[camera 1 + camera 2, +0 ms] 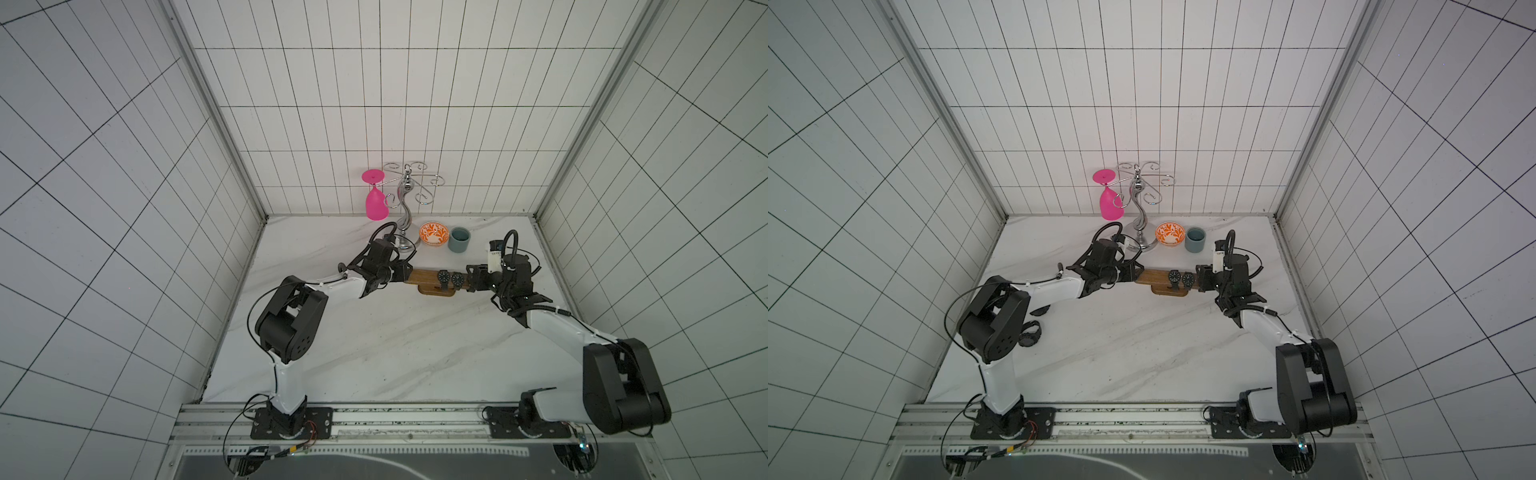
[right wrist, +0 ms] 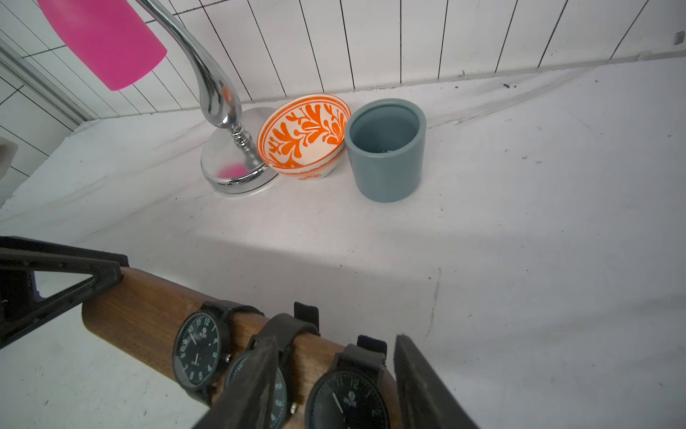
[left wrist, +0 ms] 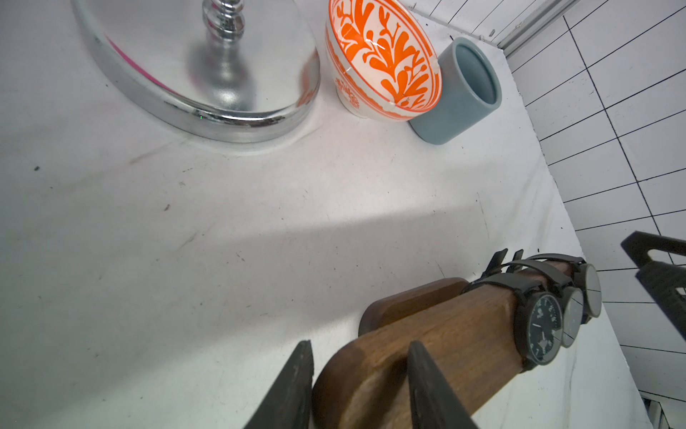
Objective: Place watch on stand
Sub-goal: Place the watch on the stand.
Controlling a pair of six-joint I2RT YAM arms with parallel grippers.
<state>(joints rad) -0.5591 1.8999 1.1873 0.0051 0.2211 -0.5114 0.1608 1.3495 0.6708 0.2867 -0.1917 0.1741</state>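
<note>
The stand (image 1: 424,275) is a brown wooden bar on a lighter oval base, mid-table in both top views. Three black watches are strapped round it: one nearest the left arm (image 2: 196,356), a middle one (image 2: 289,327) and one at the bar's right end (image 2: 349,403). My left gripper (image 3: 361,343) is part open and straddles the bar's left end (image 3: 371,371), a finger on each face. My right gripper (image 2: 336,338) is open and straddles the right-end watch. One of its fingers (image 2: 260,375) overlaps the middle watch. A loose black watch (image 1: 1030,335) lies by the left elbow.
Behind the stand are a chrome curly-armed glass rack (image 1: 405,216) with a pink glass (image 1: 376,203) hanging upside down, an orange-patterned bowl (image 1: 433,234) and a grey-blue cup (image 1: 459,239). The tiled back wall rises just past them.
</note>
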